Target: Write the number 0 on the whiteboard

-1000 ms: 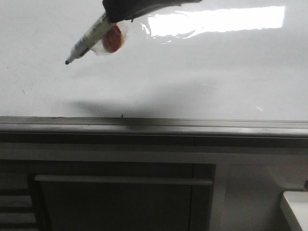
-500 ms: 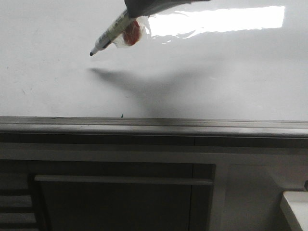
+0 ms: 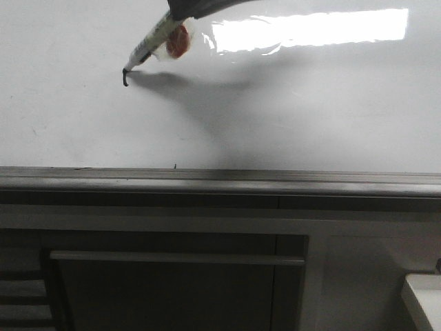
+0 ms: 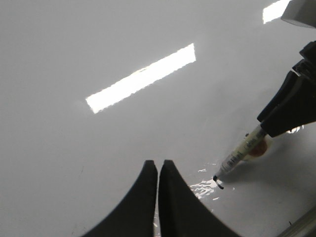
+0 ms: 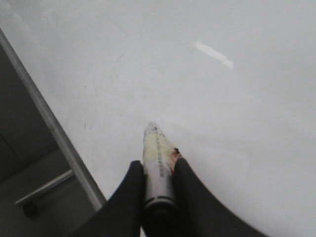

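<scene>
Left gripper [image 4: 158,170]: two matte black fingers [image 4: 140,197], smooth plastic look, broad at base, curving and tapering to narrow rounded tips.

Right gripper [image 5: 158,168]: two matte black curved fingers [image 5: 129,197] of same tapered shape. From left wrist camera, same right gripper shows black angular finger blocks [image 4: 289,111], stepped edges, light grey housing corner [image 4: 300,12] above them.

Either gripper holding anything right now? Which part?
Right gripper holds the marker by the rear of its barrel, tip on the whiteboard. Left gripper is shut and holds nothing.
</scene>
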`<state>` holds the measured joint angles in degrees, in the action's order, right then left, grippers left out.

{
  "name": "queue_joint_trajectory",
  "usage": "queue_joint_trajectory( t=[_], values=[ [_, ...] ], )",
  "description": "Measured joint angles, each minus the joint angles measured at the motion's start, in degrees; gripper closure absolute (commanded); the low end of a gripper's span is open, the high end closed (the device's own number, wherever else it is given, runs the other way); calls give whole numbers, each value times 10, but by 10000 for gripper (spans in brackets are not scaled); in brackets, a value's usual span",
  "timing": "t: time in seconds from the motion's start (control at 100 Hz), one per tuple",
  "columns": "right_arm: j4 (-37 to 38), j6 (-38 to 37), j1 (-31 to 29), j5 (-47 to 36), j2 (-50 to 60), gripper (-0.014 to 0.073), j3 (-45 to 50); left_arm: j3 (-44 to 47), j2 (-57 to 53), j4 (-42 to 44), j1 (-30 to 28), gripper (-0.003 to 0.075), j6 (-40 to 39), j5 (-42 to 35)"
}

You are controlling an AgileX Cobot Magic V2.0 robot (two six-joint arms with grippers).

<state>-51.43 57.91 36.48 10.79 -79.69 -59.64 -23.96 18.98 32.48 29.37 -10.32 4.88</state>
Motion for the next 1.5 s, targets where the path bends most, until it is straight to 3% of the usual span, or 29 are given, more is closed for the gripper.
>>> queue_joint_trajectory(
  t=[0.52, 0.93, 1.5],
  values=[
    [-5, -3, -63, 57, 26, 637, 1, 0, 0, 0, 0, 741, 0, 0],
    [-13, -3, -30, 69, 16, 638, 51, 0, 0, 0, 0, 741, 0, 0],
    [12, -3, -14, 57, -9, 639, -26, 0, 0, 0, 0, 741, 0, 0]
  ],
)
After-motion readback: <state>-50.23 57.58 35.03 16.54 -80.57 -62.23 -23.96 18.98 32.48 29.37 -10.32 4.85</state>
